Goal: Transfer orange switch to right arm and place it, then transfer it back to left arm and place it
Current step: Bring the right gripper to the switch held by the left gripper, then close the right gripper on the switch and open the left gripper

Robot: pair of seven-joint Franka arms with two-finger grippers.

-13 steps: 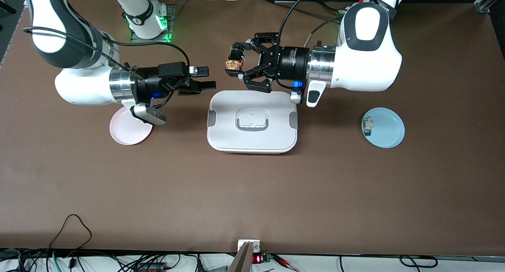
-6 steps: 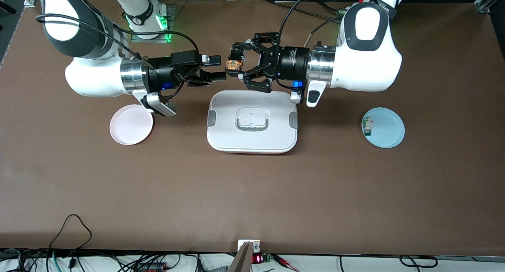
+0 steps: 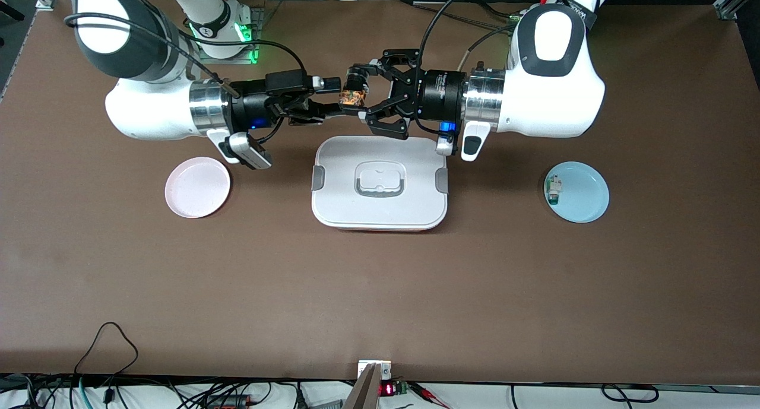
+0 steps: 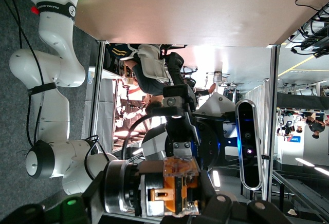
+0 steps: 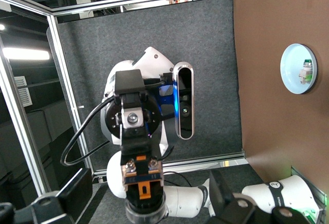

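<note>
Brown matte tabletop (image 3: 380,290), wide and bare toward the front camera; cables along its nearest edge.

Changes: the right gripper (image 3: 332,98) has advanced from over the pink plate toward the middle of the table, and its open fingers now straddle the orange switch (image 3: 350,95). The left gripper (image 3: 355,96) has not moved and stays clamped on the switch. The pink plate (image 3: 197,187), part-covered a second ago, now shows whole.

Position: both grippers meet in the air over bare table just past the box's (image 3: 380,183) edge toward the robot bases; neither is over the lid. Contact between the right fingers and the switch cannot be told.

Room: open table between box and each plate; the blue plate (image 3: 577,192) lies well apart, toward the left arm's end.

Materials and shapes:
- Switch: fairly large, blocky, clear orange with a black-and-silver round part.
- Box: white plastic, rounded rectangle, grey side clips, recessed grey handle.
- Plates: round, shallow; the blue one holds a small white-and-green component (image 3: 553,190).
- Arms: glossy white shells, silver wrists, black grippers.
</note>
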